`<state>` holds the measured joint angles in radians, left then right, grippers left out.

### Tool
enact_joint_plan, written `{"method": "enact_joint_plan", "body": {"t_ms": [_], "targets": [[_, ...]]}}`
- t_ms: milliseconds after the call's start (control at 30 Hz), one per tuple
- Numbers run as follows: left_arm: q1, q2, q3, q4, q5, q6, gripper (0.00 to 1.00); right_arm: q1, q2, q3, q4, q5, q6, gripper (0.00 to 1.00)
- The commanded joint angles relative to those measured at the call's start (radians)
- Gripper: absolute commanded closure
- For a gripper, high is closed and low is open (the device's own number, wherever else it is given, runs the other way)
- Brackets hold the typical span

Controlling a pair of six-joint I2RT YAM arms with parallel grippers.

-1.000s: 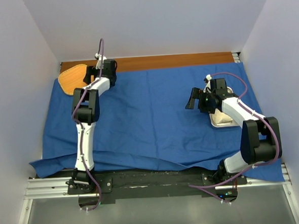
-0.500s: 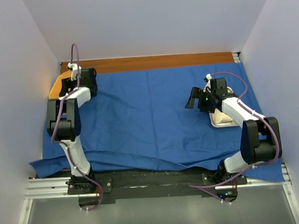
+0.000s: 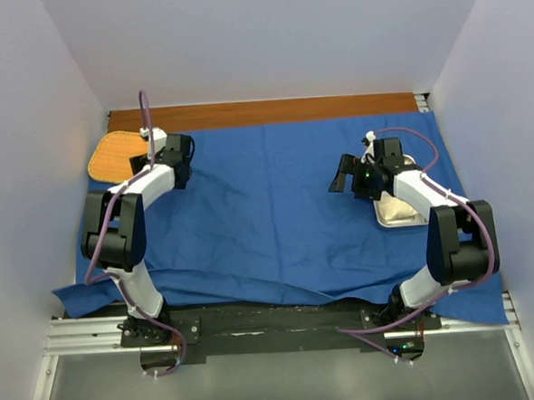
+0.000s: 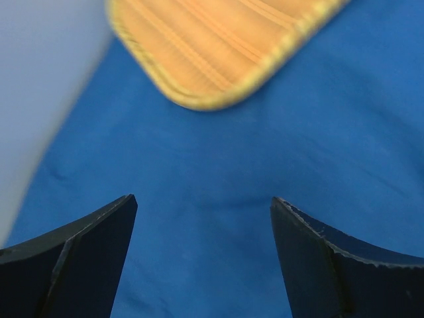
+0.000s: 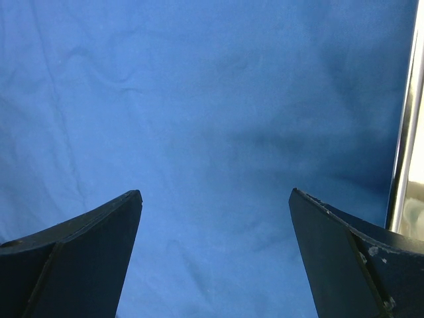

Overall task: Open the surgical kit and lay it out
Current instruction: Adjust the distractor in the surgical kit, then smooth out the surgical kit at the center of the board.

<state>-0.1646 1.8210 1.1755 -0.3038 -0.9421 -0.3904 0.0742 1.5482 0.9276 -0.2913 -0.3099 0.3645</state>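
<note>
My left end effector [image 4: 202, 205] and right end effector [image 5: 215, 195] hang wide open and empty over the blue cloth [image 3: 268, 209], ready, I think, to unload the tray [image 3: 381, 217].

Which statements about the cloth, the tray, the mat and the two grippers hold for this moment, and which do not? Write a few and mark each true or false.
1. The blue cloth lies spread open across the table. True.
2. The left gripper is shut on the orange mat. False: it is open and empty above the cloth, and the mat lies beyond its fingertips.
3. The steel tray lies on the cloth beside the right arm. True.
4. The right gripper holds scissors. False: it is open and empty over bare cloth.
5. The orange mat is at the far right corner. False: it is at the far left.
</note>
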Motion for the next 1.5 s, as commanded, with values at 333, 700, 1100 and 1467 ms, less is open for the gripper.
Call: {"method": "enact_joint_plan", "body": {"t_ms": [333,700,1100,1467], "targets": [[0.002,0.098,0.207,-0.103,0.522,-0.062,0.05,0.125,0.119,0.287,-0.112,0.201,-0.137,0.02],[0.036,0.123,0.110,-0.121,0.592,-0.080,0.04,0.223,0.259,0.372,-0.226,0.370,-0.199,0.02],[0.085,0.300,0.197,-0.178,0.641,-0.130,0.04,0.234,0.508,0.468,-0.279,0.428,-0.157,0.02],[0.106,0.612,0.642,-0.325,0.680,-0.122,0.08,0.191,0.786,0.853,-0.410,0.411,-0.154,0.02]]}}
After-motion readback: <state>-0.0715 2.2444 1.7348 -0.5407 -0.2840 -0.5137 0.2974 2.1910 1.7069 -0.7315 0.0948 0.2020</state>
